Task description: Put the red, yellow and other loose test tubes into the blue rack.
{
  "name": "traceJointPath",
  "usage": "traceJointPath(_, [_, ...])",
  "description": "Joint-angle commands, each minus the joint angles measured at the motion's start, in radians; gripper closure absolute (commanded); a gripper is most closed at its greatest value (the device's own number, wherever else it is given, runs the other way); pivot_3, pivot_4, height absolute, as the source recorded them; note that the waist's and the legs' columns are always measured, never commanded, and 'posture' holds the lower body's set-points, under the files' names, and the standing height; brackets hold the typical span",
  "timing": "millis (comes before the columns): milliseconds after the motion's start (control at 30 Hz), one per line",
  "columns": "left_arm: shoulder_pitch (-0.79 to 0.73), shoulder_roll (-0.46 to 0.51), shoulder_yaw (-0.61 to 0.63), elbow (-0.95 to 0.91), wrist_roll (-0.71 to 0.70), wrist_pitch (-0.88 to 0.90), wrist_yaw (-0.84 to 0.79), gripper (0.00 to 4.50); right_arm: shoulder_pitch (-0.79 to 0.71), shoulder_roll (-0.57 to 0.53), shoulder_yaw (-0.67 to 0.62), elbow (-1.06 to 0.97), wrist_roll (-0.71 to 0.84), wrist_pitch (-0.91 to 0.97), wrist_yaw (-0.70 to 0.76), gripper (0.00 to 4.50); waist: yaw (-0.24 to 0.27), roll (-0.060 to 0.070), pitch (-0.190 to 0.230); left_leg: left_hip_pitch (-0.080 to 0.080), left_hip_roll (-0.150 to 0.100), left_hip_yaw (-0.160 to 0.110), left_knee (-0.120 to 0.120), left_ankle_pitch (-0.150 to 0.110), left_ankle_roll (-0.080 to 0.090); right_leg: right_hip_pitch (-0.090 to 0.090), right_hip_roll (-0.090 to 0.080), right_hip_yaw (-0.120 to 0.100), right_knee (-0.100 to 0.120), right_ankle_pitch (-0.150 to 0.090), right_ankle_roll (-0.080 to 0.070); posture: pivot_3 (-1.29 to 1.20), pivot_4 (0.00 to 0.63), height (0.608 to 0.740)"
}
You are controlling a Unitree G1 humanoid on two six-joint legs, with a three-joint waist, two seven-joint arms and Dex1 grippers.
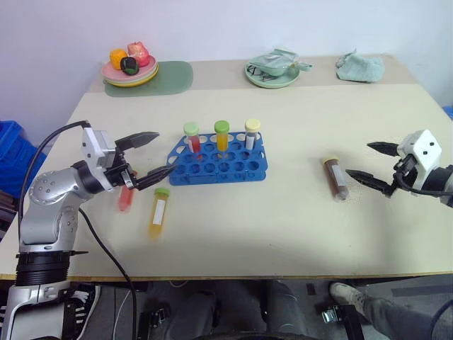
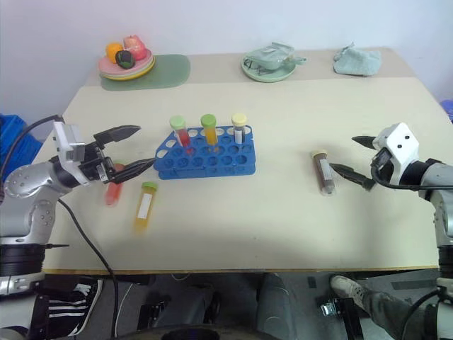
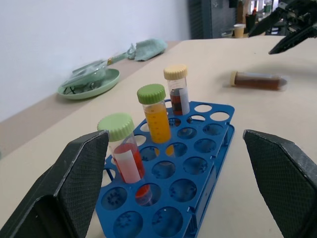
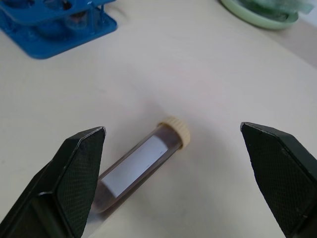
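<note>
Blue plastic rack (image 1: 218, 159) with round holes is seen mid-tabletop (image 1: 283, 212), three capped tubes standing in its back row. Just left of it, a red-filled tube (image 1: 125, 197) and a yellow-orange tube with green cap (image 1: 158, 211) lie flat. The left tool (image 1: 153, 155) is spread wide above them. A dark brown tube with cream cap (image 4: 141, 168) lies before the right tool (image 1: 377, 166), spread wide, nothing held.

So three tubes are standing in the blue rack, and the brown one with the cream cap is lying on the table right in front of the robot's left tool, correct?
Not quite. The brown tube lies in front of the right tool, not the left; the left eye view shows it. The left tool is at the other end of the blue rack. The three standing tubes are right.
</note>
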Motion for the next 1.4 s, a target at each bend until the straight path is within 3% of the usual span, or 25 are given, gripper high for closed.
traceJointPath(33, [-0.009,-0.002,0.018,-0.020,0.000,-0.024,0.012,0.07,-0.029,-0.021,0.000,0.004,-0.010,-0.014,0.004,0.00,0.000,0.000,0.000,0.000,0.000,0.000,0.000,0.000,0.000,0.000,0.000,0.000,0.000,0.000,0.000,0.00,0.150,0.740])
traceJointPath(467, [-0.016,-0.022,0.020,-0.028,-0.018,-0.042,0.000,0.07,-0.130,-0.046,0.020,0.036,-0.024,0.155,-0.035,0.00,0.000,0.000,0.000,0.000,0.000,0.000,0.000,0.000,0.000,0.000,0.000,0.000,0.000,0.000,0.000,0.00,0.150,0.740])
traceJointPath(633, [-0.029,-0.091,-0.012,0.008,-0.005,-0.067,0.013,0.07,-0.161,-0.090,0.059,0.030,-0.064,0.230,-0.047,0.00,0.003,0.000,0.000,0.000,0.000,0.000,0.000,0.000,0.000,0.000,0.000,0.000,0.000,0.000,0.000,0.00,0.150,0.740])
traceJointPath(867, [-0.062,-0.117,-0.068,0.036,0.006,-0.073,-0.035,0.07,-0.259,-0.151,0.163,-0.139,-0.017,0.734,-0.072,0.00,0.000,0.000,0.000,-0.002,0.000,0.001,0.001,0.000,0.000,-0.001,0.000,0.000,0.000,0.000,0.000,0.00,0.150,0.740])
traceJointPath(1033, [-0.087,-0.133,-0.101,0.035,0.019,-0.069,-0.040,0.07,-0.562,-0.054,0.216,-0.051,0.010,1.199,-0.206,0.00,-0.002,0.000,0.000,-0.001,0.001,0.003,0.001,0.000,0.000,-0.002,0.000,0.002,-0.001,0.001,-0.001,0.00,0.150,0.740])
traceJointPath(1167, [-0.089,-0.136,-0.115,0.018,0.016,-0.057,-0.033,0.07,-0.714,0.028,0.221,0.085,-0.008,1.374,-0.302,0.00,0.006,-0.001,0.000,-0.005,0.001,0.003,0.000,0.000,0.000,-0.004,0.000,0.000,-0.001,0.001,-0.002,0.00,0.150,0.740])
traceJointPath(1400, [-0.042,-0.113,-0.097,-0.086,-0.026,0.011,-0.016,0.07,-0.777,0.073,0.365,0.186,-0.033,1.413,-0.385,0.00,-0.004,-0.001,0.000,-0.017,-0.001,0.004,0.003,0.000,0.001,-0.014,-0.001,0.000,-0.001,0.004,0.000,0.00,0.150,0.740])
